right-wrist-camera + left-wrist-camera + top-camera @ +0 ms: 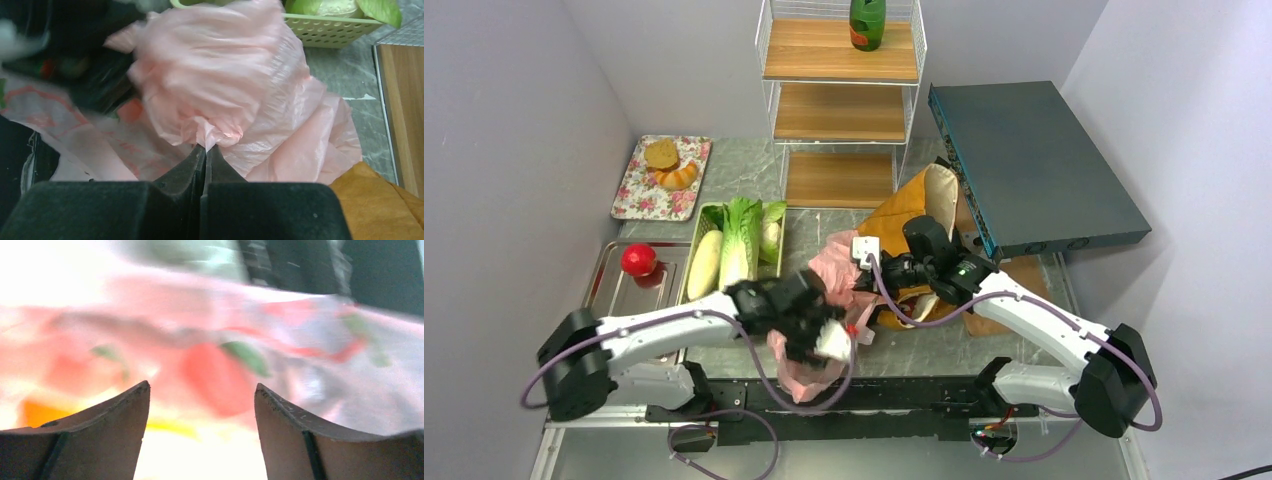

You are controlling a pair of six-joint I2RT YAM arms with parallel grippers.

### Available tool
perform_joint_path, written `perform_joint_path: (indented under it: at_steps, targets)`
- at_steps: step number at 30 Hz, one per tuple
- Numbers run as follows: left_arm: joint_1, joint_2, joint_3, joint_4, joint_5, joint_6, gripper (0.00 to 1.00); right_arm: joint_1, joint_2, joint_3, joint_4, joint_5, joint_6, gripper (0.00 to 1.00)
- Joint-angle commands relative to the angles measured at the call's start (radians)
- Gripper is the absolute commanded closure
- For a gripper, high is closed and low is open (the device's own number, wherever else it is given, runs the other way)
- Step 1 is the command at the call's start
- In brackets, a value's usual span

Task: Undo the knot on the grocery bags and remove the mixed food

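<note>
The thin pink plastic bag point(832, 262) with red print lies at the table's middle, part of it hanging near the front edge. My right gripper point(871, 270) is shut on a twisted bunch of its plastic; in the right wrist view the pinch point(206, 147) sits just under the bag's crumpled top point(220, 75). My left gripper point(826, 340) is open right at the bag's lower part; the left wrist view shows the jaws apart point(202, 390) with blurred pink film point(215, 375) and red and green shapes behind it. The mustard-brown tote point(912, 208) lies behind my right gripper.
A green basket point(696, 222) with leafy greens point(740, 240) and a pale corn point(704, 265) stands left of the bag. A red fruit point(638, 259) sits on a metal tray point(614, 290). Behind are a floral tray point(639, 195), a shelf point(840, 110) with a green bottle point(867, 22), and a dark box point(1034, 165).
</note>
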Motion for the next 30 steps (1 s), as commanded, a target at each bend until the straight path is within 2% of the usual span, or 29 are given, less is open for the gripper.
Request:
perform_joint_path:
  at_steps: [1, 5, 7, 12, 16, 18, 21, 27, 29, 30]
  targets:
    - [0.222, -0.184, 0.140, -0.024, 0.121, -0.171, 0.27, -0.001, -0.020, 0.039, 0.060, 0.022, 0.090, 1.00]
    - [0.291, -0.217, 0.173, 0.016, 0.098, -0.233, 0.50, -0.005, 0.005, 0.084, 0.082, 0.076, 0.227, 1.00]
    - [0.293, -0.207, 0.166, 0.046, 0.088, -0.238, 0.63, -0.006, 0.013, 0.098, 0.088, 0.074, 0.268, 1.00]
    - [0.241, -0.133, 0.171, 0.125, 0.082, -0.236, 0.85, -0.016, 0.051, 0.136, 0.089, 0.179, 0.398, 1.00]
    - [0.189, 0.000, 0.164, 0.173, -0.036, -0.243, 0.91, -0.049, 0.115, 0.207, 0.024, 0.199, 0.445, 1.00]
    - [0.240, 0.111, 0.220, 0.104, -0.096, -0.291, 0.98, -0.064, 0.126, 0.227, -0.007, 0.196, 0.433, 1.00]
    - [0.313, 0.192, 0.247, 0.067, -0.150, -0.321, 1.00, -0.080, 0.125, 0.217, -0.031, 0.206, 0.410, 1.00]
    - [0.313, 0.343, 0.280, 0.029, -0.247, -0.280, 1.00, -0.087, 0.141, 0.215, -0.065, 0.207, 0.395, 1.00]
    - [0.311, 0.357, 0.285, 0.045, -0.236, -0.291, 0.91, -0.087, 0.145, 0.213, -0.059, 0.207, 0.395, 1.00]
    - [0.307, 0.352, 0.284, 0.059, -0.227, -0.296, 0.83, -0.088, 0.148, 0.215, -0.057, 0.207, 0.397, 1.00]
